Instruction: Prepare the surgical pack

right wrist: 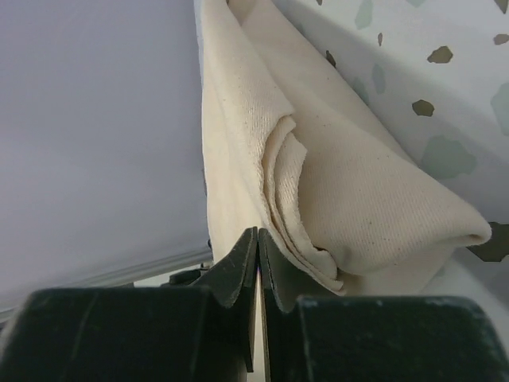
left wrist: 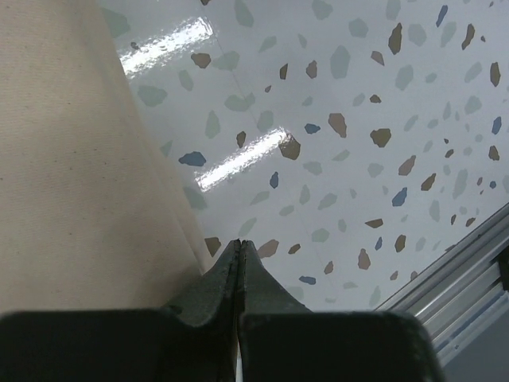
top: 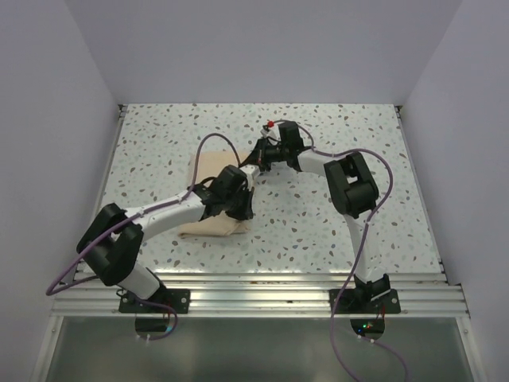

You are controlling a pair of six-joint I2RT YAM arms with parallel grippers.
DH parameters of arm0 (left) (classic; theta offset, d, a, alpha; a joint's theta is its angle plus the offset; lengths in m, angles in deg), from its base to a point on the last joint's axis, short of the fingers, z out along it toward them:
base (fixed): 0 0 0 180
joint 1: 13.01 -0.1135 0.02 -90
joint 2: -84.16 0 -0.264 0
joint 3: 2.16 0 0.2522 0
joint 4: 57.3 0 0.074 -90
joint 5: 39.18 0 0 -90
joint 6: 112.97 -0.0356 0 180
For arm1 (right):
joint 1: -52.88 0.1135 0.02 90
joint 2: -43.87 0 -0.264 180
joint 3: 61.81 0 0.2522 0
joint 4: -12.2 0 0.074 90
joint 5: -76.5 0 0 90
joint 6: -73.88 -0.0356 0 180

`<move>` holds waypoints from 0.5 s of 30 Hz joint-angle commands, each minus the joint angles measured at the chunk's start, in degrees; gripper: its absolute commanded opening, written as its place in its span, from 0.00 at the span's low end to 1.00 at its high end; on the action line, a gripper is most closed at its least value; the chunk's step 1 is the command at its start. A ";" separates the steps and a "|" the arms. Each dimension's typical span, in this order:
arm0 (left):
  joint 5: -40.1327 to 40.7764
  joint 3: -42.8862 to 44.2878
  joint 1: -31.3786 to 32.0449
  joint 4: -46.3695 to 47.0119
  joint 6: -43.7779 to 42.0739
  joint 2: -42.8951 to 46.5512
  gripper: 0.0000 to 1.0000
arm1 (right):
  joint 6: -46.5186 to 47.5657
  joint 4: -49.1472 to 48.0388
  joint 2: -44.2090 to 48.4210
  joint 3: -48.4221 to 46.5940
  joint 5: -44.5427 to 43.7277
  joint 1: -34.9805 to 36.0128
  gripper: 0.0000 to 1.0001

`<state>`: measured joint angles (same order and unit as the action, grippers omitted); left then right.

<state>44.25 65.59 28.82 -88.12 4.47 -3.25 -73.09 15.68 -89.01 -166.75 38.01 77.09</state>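
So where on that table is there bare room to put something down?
The widest bare patch lies between the two arms, right of the cloth, out to the table's front edge. The far-left corner beyond the cloth is free too. The middle is crowded: both arms meet at the cloth.

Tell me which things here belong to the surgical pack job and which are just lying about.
Job: tan wrap bundle, right hand shut on its folded corner, left hand shut beside its edge.
Not the job: nothing loose shows; only speckled table, metal rail, purple cables.
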 commanded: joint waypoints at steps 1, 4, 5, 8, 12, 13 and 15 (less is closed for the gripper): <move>-4.33 -1.35 -1.22 7.03 -0.90 -3.28 0.00 | 3.69 3.23 -0.62 -1.55 -0.52 -0.82 0.05; -6.44 -1.35 -1.75 9.40 -1.78 -6.09 0.00 | 4.93 5.09 -1.77 -1.37 -2.11 -1.97 0.04; -6.70 -1.18 -1.83 9.59 -1.95 -6.71 0.00 | 5.37 5.62 -2.03 -1.46 -2.55 -2.49 0.04; -6.88 -1.70 -2.27 11.34 -2.83 -9.78 0.00 | 8.45 9.31 -3.26 -4.00 -3.51 -3.20 0.04; -6.44 -2.58 -3.76 12.40 -4.50 -11.63 0.00 | 11.35 13.61 -5.19 -7.17 -4.39 -3.29 0.04; -6.61 -2.58 -4.46 12.49 -4.85 -11.90 0.00 | 11.53 13.80 -5.63 -7.52 -4.57 -3.38 0.04; -7.75 -2.23 -7.00 12.05 -6.34 -13.47 0.00 | 11.62 14.24 -5.72 -7.88 -5.18 -3.46 0.04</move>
<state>35.57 64.57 26.06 -76.95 2.77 -13.66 -65.51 24.93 -92.29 -173.37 38.51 74.88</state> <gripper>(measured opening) 0.003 0.047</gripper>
